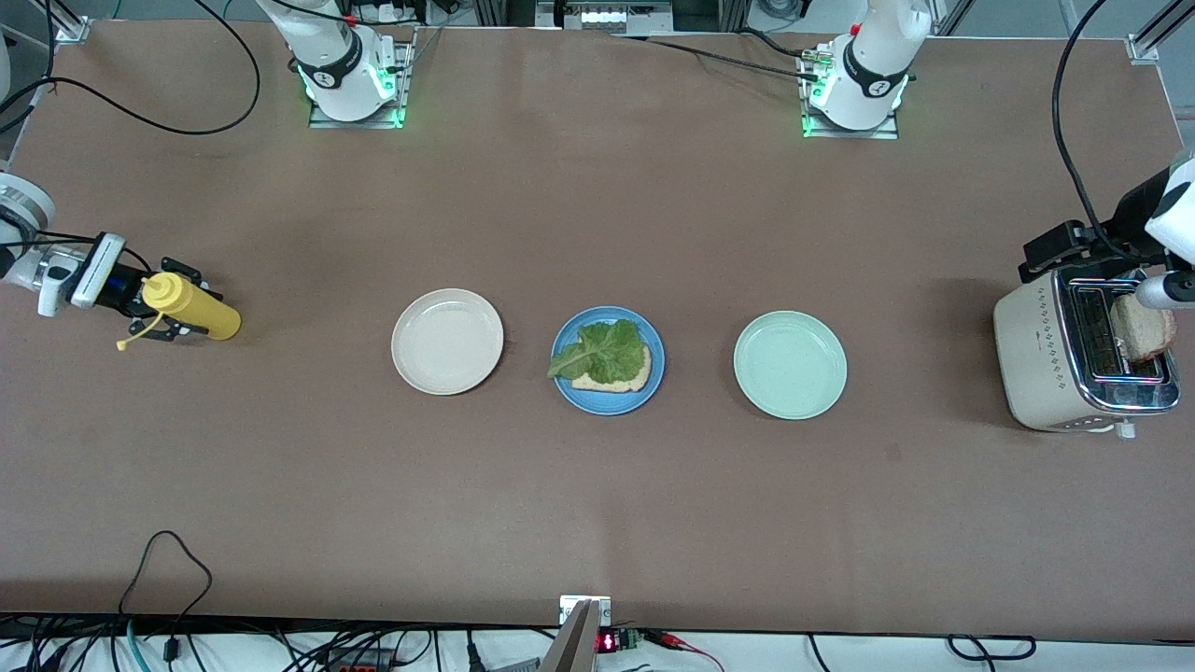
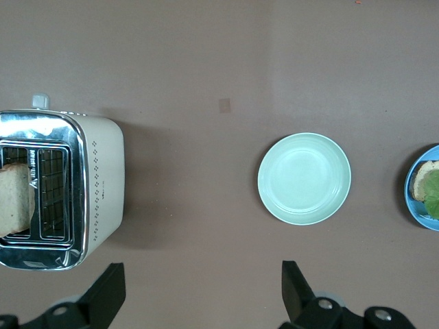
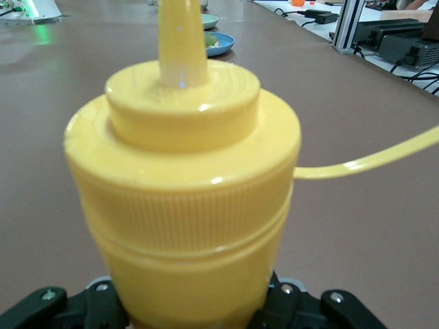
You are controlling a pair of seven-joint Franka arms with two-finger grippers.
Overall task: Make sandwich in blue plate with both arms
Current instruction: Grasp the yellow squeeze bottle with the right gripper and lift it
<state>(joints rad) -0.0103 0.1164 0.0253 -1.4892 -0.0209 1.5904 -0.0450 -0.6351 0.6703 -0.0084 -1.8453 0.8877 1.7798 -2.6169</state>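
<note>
Brown counter (image 1: pixel 597 504), seen from above: at its center sits the blue plate (image 1: pixel 648 385) with one bread slice (image 1: pixel 616 376) under a lettuce leaf (image 1: pixel 597 347). At nine o'clock my right hand (image 1: pixel 163 308) straddles the yellow bottle (image 1: pixel 201 311); grip unclear. At three o'clock my left hand (image 2: pixel 202 291), fingers spread, hangs beside the toaster (image 1: pixel 1036 359) holding another slice (image 1: pixel 1141 329).

The blue plate (image 1: pixel 608 360) sits at the centre of the front view, round and shallow. On it lies the sandwich (image 1: pixel 611 358) — so far one tan bread slice, lying flat, with a ruffled green lettuce leaf draped over it, uncovered.
</note>
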